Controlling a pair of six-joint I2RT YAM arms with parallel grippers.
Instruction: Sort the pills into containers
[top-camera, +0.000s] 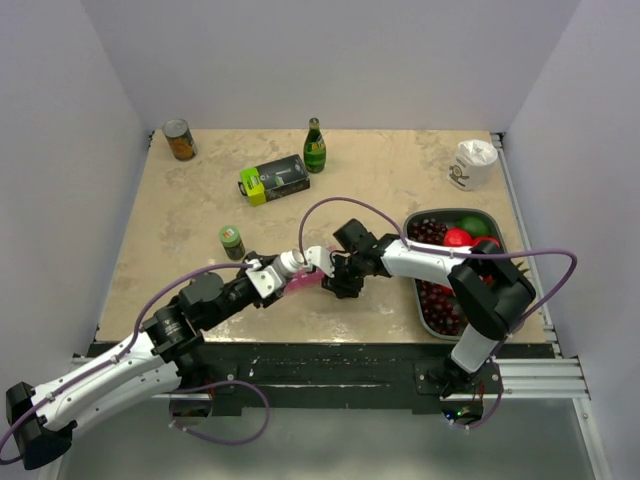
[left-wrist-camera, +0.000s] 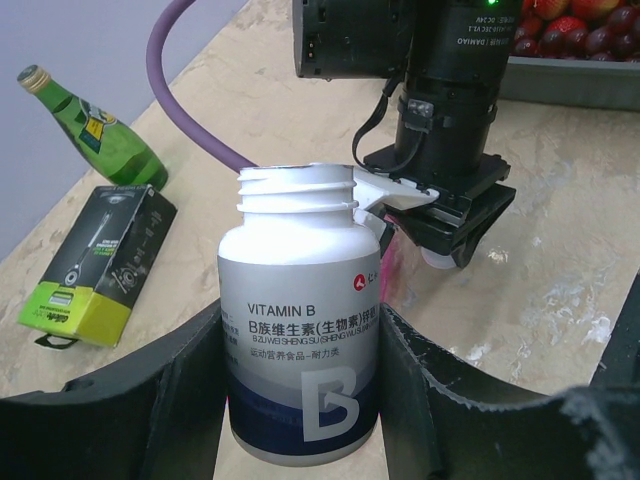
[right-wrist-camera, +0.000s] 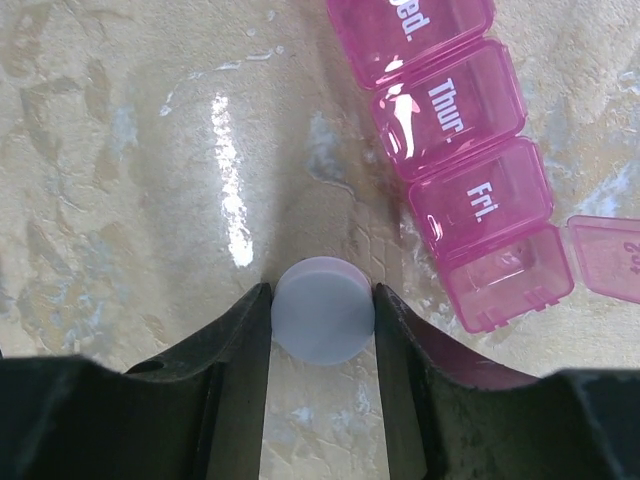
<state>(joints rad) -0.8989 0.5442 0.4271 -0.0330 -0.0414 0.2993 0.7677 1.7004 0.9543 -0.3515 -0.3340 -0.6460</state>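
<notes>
My left gripper (left-wrist-camera: 300, 345) is shut on a white Vitamin B bottle (left-wrist-camera: 300, 300) that is held tilted with its cap off and its neck open. My right gripper (right-wrist-camera: 323, 308) points down at the table, and its fingers press both sides of the round white cap (right-wrist-camera: 323, 322). The containers (right-wrist-camera: 460, 130), one pink strip with lids marked Thur and Fri, lie just right of that cap. The end compartment (right-wrist-camera: 505, 280) is open, with its lid (right-wrist-camera: 610, 255) flipped out. From above, the strip (top-camera: 303, 284) lies between both grippers. No pills show.
A grey tray of fruit (top-camera: 455, 212) sits to the right, close behind the right arm. A small green-capped jar (top-camera: 232, 241) stands left of the left gripper. Farther back are a green-and-black box (top-camera: 274, 179), a green glass bottle (top-camera: 315, 146), a can (top-camera: 180, 139) and a white cup (top-camera: 472, 163).
</notes>
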